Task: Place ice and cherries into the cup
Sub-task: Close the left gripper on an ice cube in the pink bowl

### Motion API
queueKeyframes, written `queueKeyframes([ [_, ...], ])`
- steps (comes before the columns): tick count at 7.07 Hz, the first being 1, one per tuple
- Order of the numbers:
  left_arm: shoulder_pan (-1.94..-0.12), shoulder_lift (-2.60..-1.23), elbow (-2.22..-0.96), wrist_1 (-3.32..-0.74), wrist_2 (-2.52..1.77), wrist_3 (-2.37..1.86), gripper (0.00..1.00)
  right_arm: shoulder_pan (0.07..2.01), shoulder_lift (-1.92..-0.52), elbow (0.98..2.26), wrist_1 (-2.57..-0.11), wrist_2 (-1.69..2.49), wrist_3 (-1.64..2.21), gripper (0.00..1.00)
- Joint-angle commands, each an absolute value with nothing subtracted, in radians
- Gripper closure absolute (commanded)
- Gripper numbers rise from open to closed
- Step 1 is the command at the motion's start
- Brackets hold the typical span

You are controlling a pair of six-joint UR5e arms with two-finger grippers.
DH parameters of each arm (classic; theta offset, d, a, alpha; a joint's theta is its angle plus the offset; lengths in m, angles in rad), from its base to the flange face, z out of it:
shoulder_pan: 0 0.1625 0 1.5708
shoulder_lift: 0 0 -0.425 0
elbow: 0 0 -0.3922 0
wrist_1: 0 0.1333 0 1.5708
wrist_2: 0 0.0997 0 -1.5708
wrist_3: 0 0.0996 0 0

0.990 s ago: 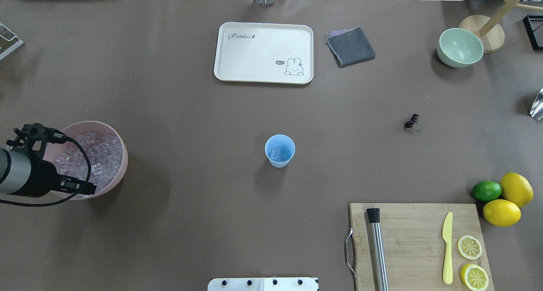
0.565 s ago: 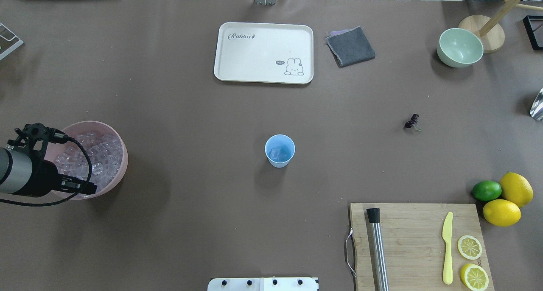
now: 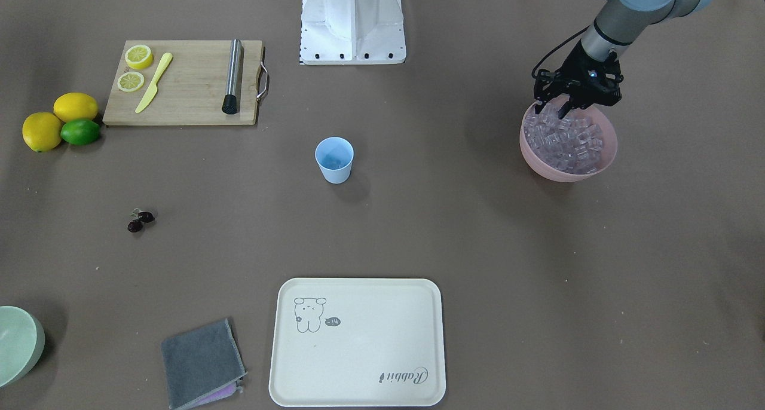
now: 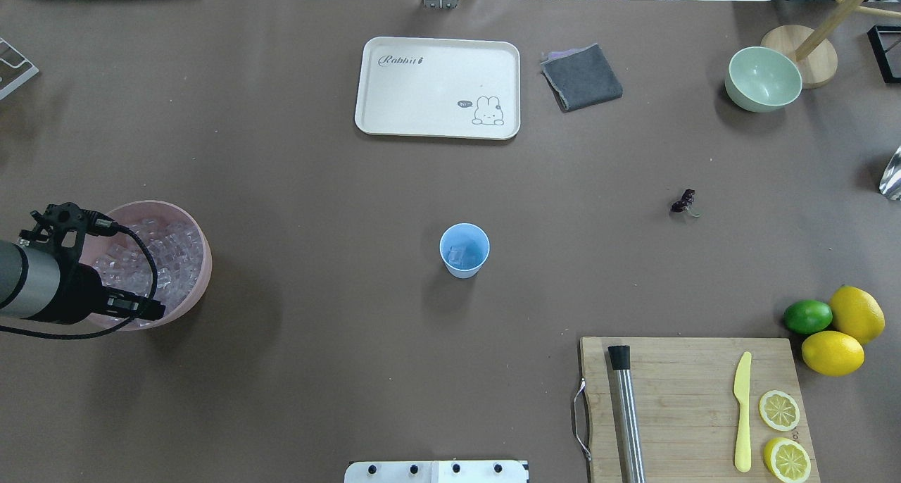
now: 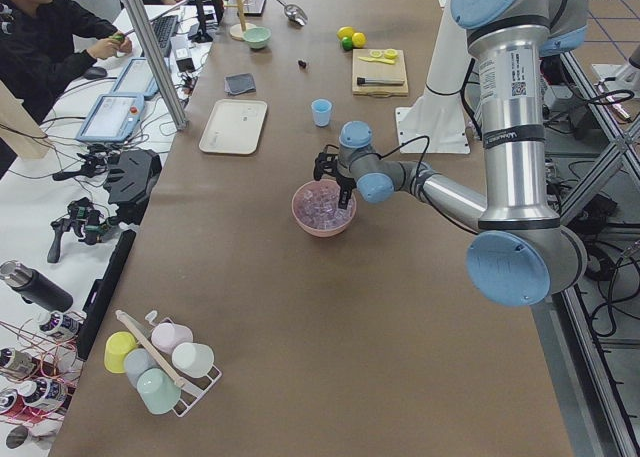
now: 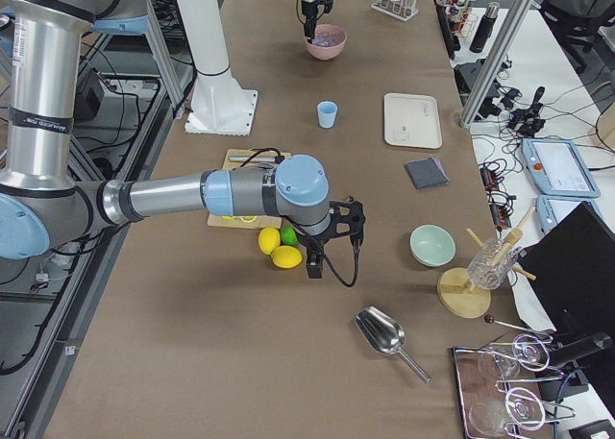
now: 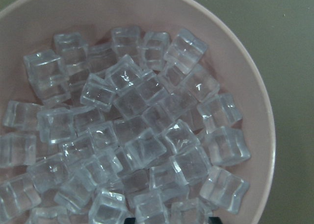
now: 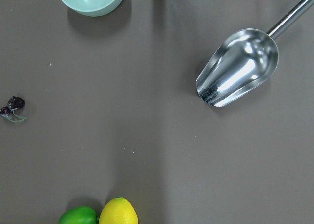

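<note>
Left gripper hangs over the robot-side rim of the pink bowl, jaws spread just above the ice, nothing visible between them. The cup stands upright mid-table, mouth up (a cube or so shows inside). The cherries lie well off to its right, the pair strung diagonally, bare tabletop between. Right gripper hovers beside the lemons; it is fully open.
</note>
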State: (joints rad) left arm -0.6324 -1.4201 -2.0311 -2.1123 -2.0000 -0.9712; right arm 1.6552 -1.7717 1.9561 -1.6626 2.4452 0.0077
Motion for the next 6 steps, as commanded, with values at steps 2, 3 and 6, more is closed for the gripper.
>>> queueKeyframes([
  [2, -0.638, -1.411, -2.034, -2.112, -2.002, -0.971, 0.44, 1.655, -1.770, 1.957, -1.663, 2.444, 0.008, 0.00],
  [3, -0.641, -1.399, -2.036, -2.112, -2.002, -0.971, 0.44, 1.655, -1.770, 1.957, -1.663, 2.445, 0.008, 0.00],
  [6, -0.640, -1.396, -2.045, -2.112, -2.002, -0.971, 0.44, 1.655, -1.770, 1.971, -1.663, 2.445, 0.008, 0.00],
])
